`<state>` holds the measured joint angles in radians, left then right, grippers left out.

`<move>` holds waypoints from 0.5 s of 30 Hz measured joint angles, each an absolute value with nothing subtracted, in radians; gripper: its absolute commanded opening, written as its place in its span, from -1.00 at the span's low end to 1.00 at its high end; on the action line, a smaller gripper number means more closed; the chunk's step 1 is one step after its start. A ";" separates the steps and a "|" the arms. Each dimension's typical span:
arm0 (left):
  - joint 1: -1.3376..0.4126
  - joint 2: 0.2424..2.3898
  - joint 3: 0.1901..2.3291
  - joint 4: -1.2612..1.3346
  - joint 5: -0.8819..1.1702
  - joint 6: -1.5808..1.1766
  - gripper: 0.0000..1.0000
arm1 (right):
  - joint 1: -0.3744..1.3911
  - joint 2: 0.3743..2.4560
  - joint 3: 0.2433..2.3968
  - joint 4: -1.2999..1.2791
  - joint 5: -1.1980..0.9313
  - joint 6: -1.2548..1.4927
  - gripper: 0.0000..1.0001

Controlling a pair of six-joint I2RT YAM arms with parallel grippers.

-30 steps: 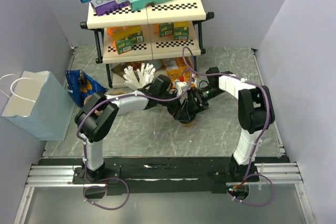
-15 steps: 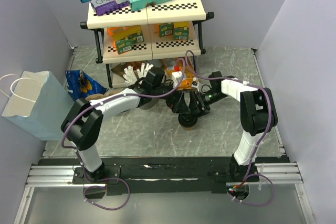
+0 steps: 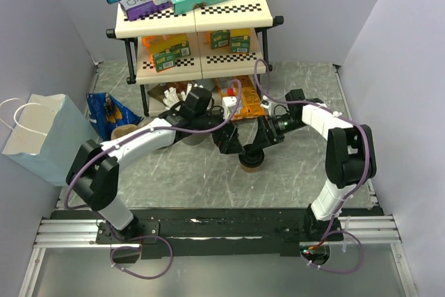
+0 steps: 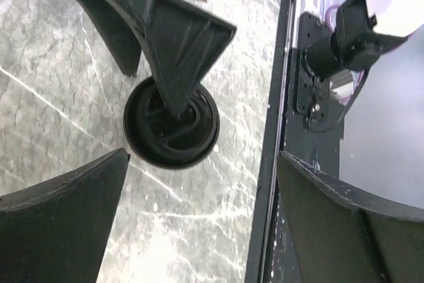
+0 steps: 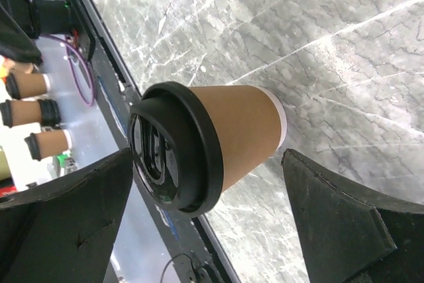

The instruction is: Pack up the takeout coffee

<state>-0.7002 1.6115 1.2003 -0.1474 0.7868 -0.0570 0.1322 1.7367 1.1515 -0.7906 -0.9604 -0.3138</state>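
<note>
On the grey table, the left gripper and right gripper are both gaping wide, holding nothing. The coffee is standing near centre, toward 4 o'clock, untouched between the right jaws, with the left gripper hovering at its 10 o'clock. A high squeeze risks tipping it or popping the lid, and the crowded grippers risk colliding. It is pointing lid up, long axis vertical.

The takeout coffee (tan, black lid on) stands upright on the table.
</note>
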 measured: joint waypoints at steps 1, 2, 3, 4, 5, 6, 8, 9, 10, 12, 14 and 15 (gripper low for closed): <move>-0.700 1.603 1.200 -0.167 0.786 -0.040 0.99 | 0.131 1.732 1.152 -0.795 -0.958 -0.324 0.99; -0.700 1.596 1.201 -0.185 0.785 -0.025 0.99 | 0.130 1.726 1.152 -0.799 -0.952 -0.332 1.00; -0.700 1.585 1.201 -0.213 0.781 -0.003 0.99 | 0.130 1.714 1.152 -0.804 -0.942 -0.343 1.00; -0.699 1.571 1.203 -0.245 0.775 0.023 0.99 | 0.130 1.687 1.152 -0.805 -0.928 -0.360 1.00; -0.698 1.560 1.205 -0.266 0.769 0.039 0.99 | 0.130 1.664 1.152 -0.805 -0.920 -0.370 1.00; -0.693 1.541 1.207 -0.291 0.762 0.055 0.99 | 0.130 1.635 1.152 -0.804 -0.905 -0.386 1.00; -0.682 1.493 1.208 -0.329 0.752 0.079 0.99 | 0.133 1.558 1.155 -0.804 -0.872 -0.429 0.99; -0.670 1.464 1.209 -0.344 0.747 0.088 0.99 | 0.137 1.527 1.162 -0.810 -0.859 -0.450 0.99; -0.656 1.433 1.213 -0.355 0.742 0.094 0.99 | 0.141 1.489 1.182 -0.822 -0.838 -0.484 1.00; -0.620 1.378 1.220 -0.360 0.728 0.094 0.99 | 0.167 1.448 1.220 -0.828 -0.805 -0.542 1.00; -0.578 1.325 1.225 -0.356 0.714 0.091 0.99 | 0.223 1.408 1.243 -0.830 -0.754 -0.606 1.00; -0.554 1.300 1.227 -0.349 0.707 0.084 0.99 | 0.266 1.386 1.242 -0.830 -0.725 -0.637 0.99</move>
